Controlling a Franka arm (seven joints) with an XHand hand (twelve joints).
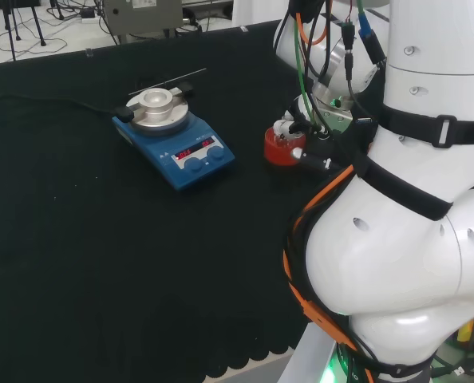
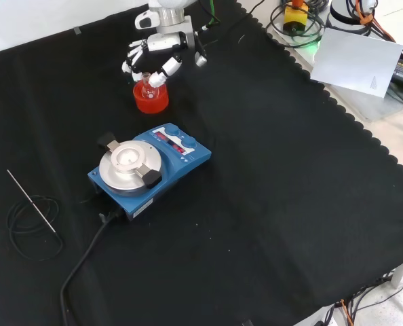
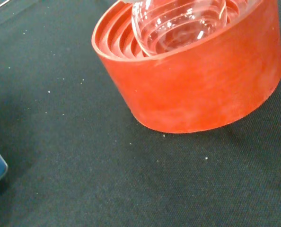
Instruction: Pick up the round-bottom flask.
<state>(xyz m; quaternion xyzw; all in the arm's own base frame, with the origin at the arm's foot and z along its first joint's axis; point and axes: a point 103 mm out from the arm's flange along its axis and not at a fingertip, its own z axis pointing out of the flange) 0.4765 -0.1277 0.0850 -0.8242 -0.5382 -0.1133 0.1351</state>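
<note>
A clear round-bottom flask [image 2: 147, 87] sits upright in a red ribbed ring stand [image 2: 150, 102] at the far side of the cloth in the front view. The hand [image 2: 162, 45] hangs just above it. Its fingers [image 2: 166, 68] are spread and fairly straight, reaching down on either side of the flask's neck without closing on it. In the head view the stand [image 1: 278, 152] lies left of the arm's white links, with the hand [image 1: 288, 128] over it. Close up in the wrist view, the flask's bulb [image 3: 178, 21] rests inside the stand [image 3: 192, 85].
A blue magnetic stirrer [image 2: 150, 166] with a silver top plate stands in front of the stand, and its black cable [image 2: 83, 268] runs toward the near edge. At the left, a thin metal rod [image 2: 30, 200] lies across a coil of black wire. A white sheet [image 2: 357, 61] lies off the cloth.
</note>
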